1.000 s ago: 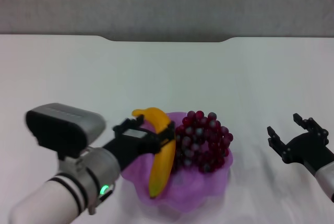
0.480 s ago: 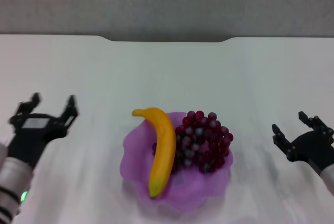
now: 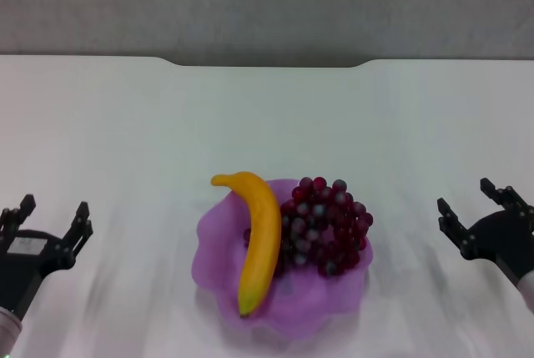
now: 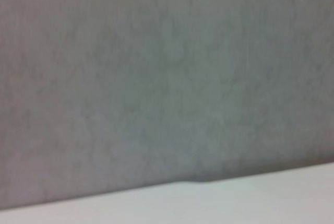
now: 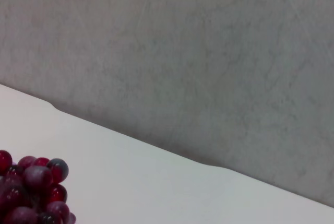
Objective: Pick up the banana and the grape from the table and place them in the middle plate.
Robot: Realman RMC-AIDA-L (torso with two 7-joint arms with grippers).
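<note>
- The banana (image 3: 259,239) is lying inside the middle plate (image 3: 213,270), along the side nearer the robot's left, its dark tip pointing toward the near rim and its other end overhanging the far rim.
- The grape (image 3: 327,224) bunch is resting in the same plate, on the side nearer the robot's right, touching the banana; a few of its berries (image 5: 32,190) are showing at the corner of the right wrist view.
- The left gripper (image 3: 47,222) is hovering over the white surface (image 3: 267,116) well apart from the plate on its left, fingers spread and grasping nothing.
- The right gripper (image 3: 477,202) is hovering well apart from the plate on its right, likewise released and empty.
- The left wrist view is showing only the grey wall (image 4: 167,78) and the surface's far edge (image 4: 235,195).
</note>
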